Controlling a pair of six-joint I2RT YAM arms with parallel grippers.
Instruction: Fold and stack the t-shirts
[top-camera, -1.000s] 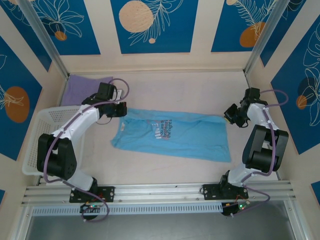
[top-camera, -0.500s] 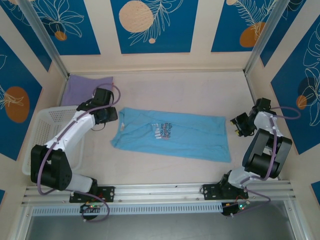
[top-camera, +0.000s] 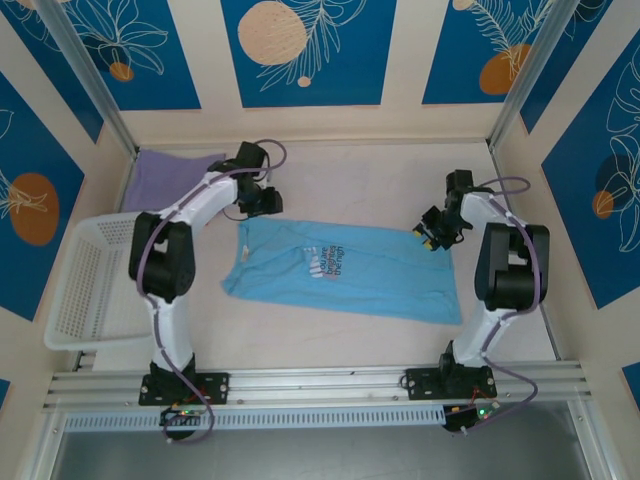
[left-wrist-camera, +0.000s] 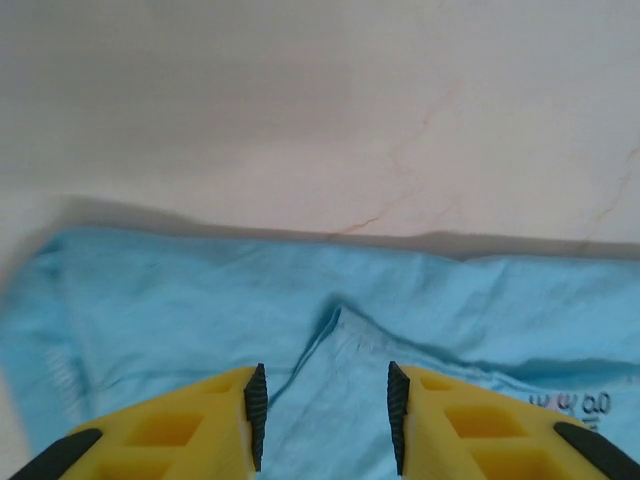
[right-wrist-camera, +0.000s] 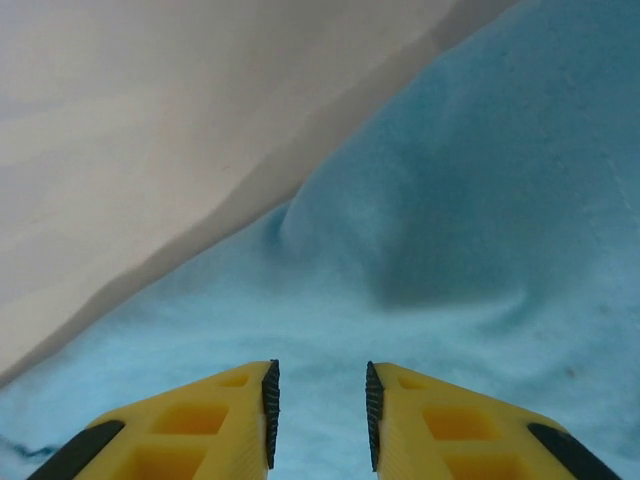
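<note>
Top external: blue tee (top-camera: 350, 272) between left pincer (top-camera: 267, 204), right pincer (top-camera: 428, 234).

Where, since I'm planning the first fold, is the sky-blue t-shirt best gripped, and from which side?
Probably the far long edge near its two corners, from above. The sky-blue t-shirt lies flat and spread sideways, so only edges offer a lip; the open left end effector and right end effector hover over that edge.

The sky-blue t-shirt (top-camera: 385, 280) carries chest lettering (top-camera: 325, 260) (white and pink), small but partly readable.
</note>
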